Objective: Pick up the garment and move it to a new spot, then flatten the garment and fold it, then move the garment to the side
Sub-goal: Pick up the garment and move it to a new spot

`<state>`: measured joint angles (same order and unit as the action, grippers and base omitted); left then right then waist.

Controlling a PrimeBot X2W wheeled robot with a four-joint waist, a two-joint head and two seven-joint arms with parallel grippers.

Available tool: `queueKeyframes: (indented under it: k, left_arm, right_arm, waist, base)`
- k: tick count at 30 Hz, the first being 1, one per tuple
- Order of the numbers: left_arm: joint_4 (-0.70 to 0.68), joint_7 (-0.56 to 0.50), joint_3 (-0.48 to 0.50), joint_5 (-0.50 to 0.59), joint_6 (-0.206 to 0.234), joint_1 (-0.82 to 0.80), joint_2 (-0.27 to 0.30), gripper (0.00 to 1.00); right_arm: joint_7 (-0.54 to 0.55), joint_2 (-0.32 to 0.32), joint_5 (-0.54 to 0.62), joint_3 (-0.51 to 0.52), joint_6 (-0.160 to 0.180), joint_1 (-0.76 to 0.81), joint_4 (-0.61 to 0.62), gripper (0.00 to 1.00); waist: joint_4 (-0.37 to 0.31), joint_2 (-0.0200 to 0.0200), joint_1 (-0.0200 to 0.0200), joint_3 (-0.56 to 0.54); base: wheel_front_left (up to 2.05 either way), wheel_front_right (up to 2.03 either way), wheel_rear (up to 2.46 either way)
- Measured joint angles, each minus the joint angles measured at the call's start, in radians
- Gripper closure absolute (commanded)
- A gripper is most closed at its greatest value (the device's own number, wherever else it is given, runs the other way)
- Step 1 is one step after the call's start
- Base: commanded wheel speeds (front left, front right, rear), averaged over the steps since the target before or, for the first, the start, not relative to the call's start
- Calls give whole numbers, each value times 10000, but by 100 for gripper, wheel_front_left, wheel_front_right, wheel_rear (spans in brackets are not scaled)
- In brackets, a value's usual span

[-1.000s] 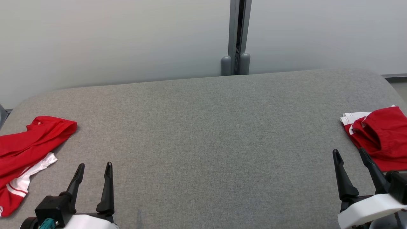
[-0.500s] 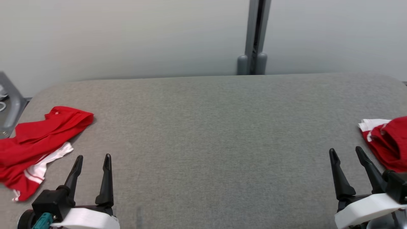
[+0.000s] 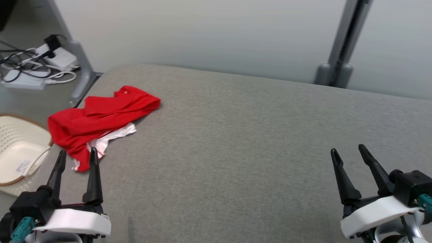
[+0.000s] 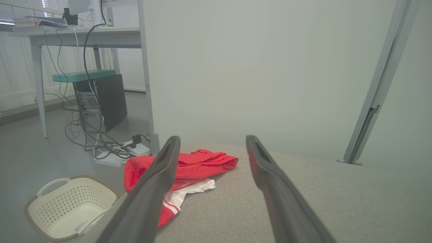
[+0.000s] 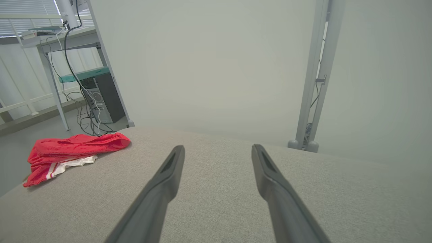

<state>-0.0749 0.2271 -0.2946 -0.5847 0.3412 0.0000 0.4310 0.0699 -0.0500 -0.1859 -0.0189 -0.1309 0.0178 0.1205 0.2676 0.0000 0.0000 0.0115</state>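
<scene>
Nearest the robot, the left gripper (image 3: 78, 151) hangs over the near left part of the grey fabric-covered table (image 3: 236, 152), its two dark fingers spread wide with nothing between them. In the head view their tips reach the near end of the garment (image 3: 101, 114), but they are well above the cloth and do not touch it. The right gripper (image 3: 347, 148) hangs over the near right part of the table, its fingers likewise well apart and empty, far from the garment. The garment lies in a crumpled heap close to the table's left edge, toward the far left corner. It is bright red, bunched into long folds that run from the near left up to a rolled end pointing toward the middle of the table. A white part with thin red stripes pokes out from under its near side. From the left wrist the garment (image 4: 199, 165) sits just ahead of the left gripper (image 4: 212, 138), partly hidden behind one finger. From the right wrist the garment (image 5: 74, 145) shows off to the side by the table's edge, beyond the parted right gripper (image 5: 218, 146). Off the left edge, on the floor, stands a cream perforated basket (image 3: 20, 141). Farther back lie power strips and cables (image 3: 33, 67). A grey post (image 3: 337, 64) rises behind the table's far edge against a pale wall.
</scene>
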Motion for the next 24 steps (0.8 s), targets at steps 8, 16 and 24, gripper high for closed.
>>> queueKeyframes:
  k: [8, 16, 24]
  left_arm:
    - [29, 111, 224, -4, -27, -37, 65, 0]
    - [27, 144, 240, -33, -29, -36, 65, 0]
    - [23, 157, 232, -75, -104, -70, 52, 0]
  right_arm:
    - [-59, 4, -88, -192, 0, -240, -148, 0]
    - [-119, 2, -167, -230, 0, -279, -309, 0]
    - [-136, 2, -251, -219, 0, -283, -366, 0]
  waist:
    - [1069, 0, 1, 79]
    - [1334, 0, 0, 62]
    - [1344, 0, 1, 92]
  base:
    - [0, 0, 0]
    - [0, 0, 0]
    - [0, 0, 0]
